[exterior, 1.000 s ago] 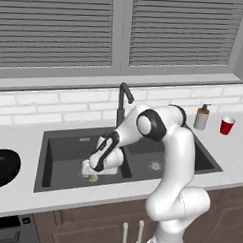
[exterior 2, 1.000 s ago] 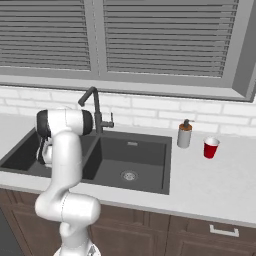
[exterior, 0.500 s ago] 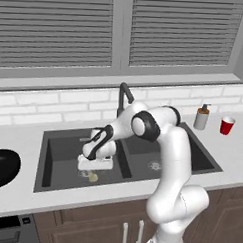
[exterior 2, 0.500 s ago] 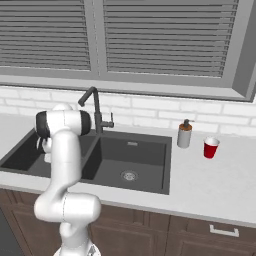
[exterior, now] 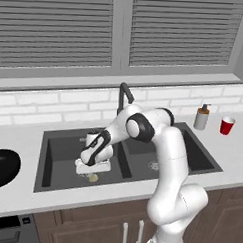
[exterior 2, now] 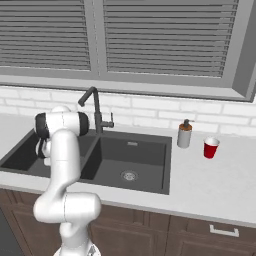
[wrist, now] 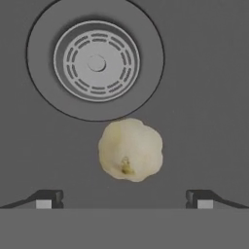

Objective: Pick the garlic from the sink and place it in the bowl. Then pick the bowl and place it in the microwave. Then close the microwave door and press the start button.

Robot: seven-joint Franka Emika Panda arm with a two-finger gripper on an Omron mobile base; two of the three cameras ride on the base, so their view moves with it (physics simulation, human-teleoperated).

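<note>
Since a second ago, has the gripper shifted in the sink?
Yes. The gripper has moved left and lower against the faucet, now over the garlic in the left basin, jaws open.

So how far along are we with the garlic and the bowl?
Nothing is finished yet. The small pale yellowish garlic lies on the floor of the dark grey sink, beside the round metal drain. In hand: the open gripper hangs over the garlic, fingertips either side, not gripping. The glossy black bowl sits on the counter. Left: grasp, bowl, microwave, door, start.
</note>
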